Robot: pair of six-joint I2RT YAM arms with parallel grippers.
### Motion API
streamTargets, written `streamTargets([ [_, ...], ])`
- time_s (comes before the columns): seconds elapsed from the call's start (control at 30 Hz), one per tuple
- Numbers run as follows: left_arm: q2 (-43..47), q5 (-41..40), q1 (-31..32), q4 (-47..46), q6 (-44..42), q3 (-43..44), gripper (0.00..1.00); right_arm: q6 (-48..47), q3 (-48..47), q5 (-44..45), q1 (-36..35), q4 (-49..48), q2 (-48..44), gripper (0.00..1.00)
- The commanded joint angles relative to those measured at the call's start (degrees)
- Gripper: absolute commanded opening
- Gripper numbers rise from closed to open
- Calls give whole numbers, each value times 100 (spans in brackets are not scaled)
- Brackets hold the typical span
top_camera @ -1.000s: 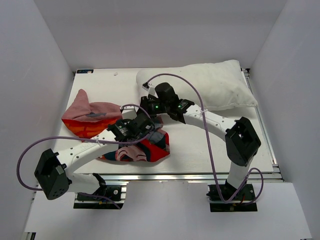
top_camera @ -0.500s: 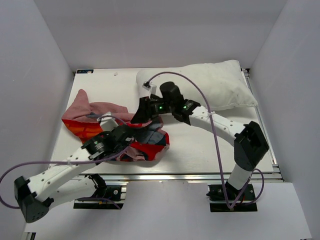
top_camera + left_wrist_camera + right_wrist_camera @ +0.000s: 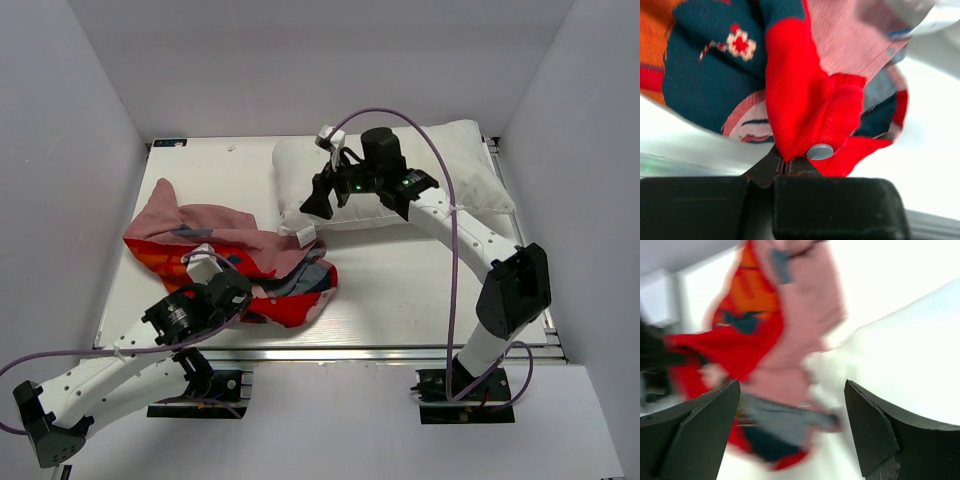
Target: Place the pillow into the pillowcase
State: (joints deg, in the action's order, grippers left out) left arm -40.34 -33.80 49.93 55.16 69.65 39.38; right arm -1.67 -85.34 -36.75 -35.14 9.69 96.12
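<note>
The limp, light pillowcase [image 3: 215, 235] beside the plump pillow [image 3: 450, 160] seems best held at its hem, where the left fingers [image 3: 765, 172] pinch it; the right fingers [image 3: 695, 425] are spread.

Right wrist cam, heavy motion blur. Right gripper [image 3: 791, 386] jaws spread wide, nothing between the dark fingers [image 3: 692, 432]. Pillowcase [image 3: 765, 325] is bunched left of centre on the table [image 3: 880, 275]: red, orange and navy patches, pink lining facing up. Pillow [image 3: 900, 355] fills the right side; its edge meets the pink fabric, contact unclear.
</note>
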Motion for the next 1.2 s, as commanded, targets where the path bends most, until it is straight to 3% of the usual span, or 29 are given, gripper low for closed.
streamTargets([
  [0.0,184,365,-27,-23,-83,-184,0,-2192,-588,1167,-29,261,257,90],
  [0.17,474,322,-27,-66,-127,-229,0,-2891,-1352,1723,112,156,1083,89],
  [0.37,387,339,-27,-207,-215,-167,0,-2479,-3618,1952,402,726,3163,89],
  [0.53,369,357,-27,-330,-215,-193,0,-2154,-3674,2032,402,752,3756,88],
  [0.6,377,322,-27,-339,-224,-167,0,-1969,-3350,1953,420,797,3792,80],
  [0.7,369,243,-27,-374,-250,-88,0,-1653,-2971,1628,551,788,3686,39],
  [0.73,369,225,-27,-391,-293,-71,0,-1574,-2962,1601,621,780,3651,0],
  [0.97,254,111,-27,-532,-461,123,0,-1011,-3349,811,1131,621,2572,0],
  [1.07,246,-29,-27,-620,-496,202,0,-1151,-2815,198,1298,507,1626,0],
  [1.17,211,-205,-27,-760,-584,307,0,-1554,-1656,-348,1343,420,493,0],
])
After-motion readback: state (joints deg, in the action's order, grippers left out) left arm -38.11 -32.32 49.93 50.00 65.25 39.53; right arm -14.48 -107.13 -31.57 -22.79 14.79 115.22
